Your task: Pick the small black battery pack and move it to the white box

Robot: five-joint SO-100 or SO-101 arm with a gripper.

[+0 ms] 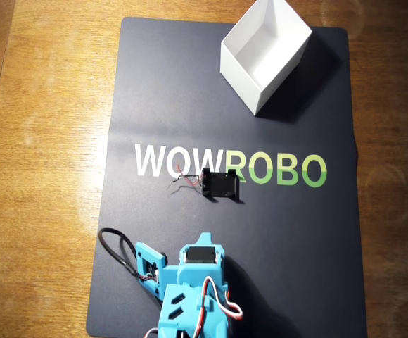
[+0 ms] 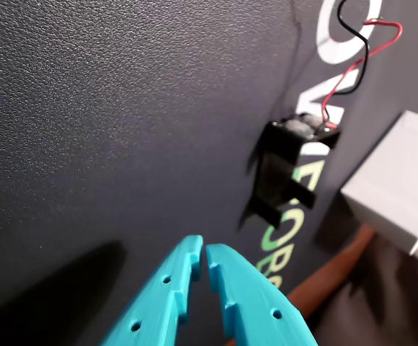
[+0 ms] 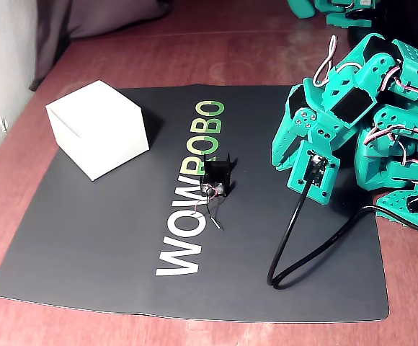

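Note:
The small black battery pack (image 1: 220,184) lies on the dark mat over the "WOWROBO" lettering, with thin red and black wires (image 1: 183,177) trailing to its left in the overhead view. It also shows in the wrist view (image 2: 285,169) and the fixed view (image 3: 215,175). The white box (image 1: 264,53) stands open at the mat's far right corner and is empty. My teal gripper (image 2: 202,249) is shut and empty, low over the bare mat, short of the pack. The arm (image 1: 190,289) is folded at the mat's near edge.
The dark mat (image 1: 190,84) lies on a wooden table (image 1: 42,141). A black cable (image 3: 303,238) loops from the wrist camera onto the mat beside the arm. More teal arm parts (image 3: 403,122) stand at the right in the fixed view.

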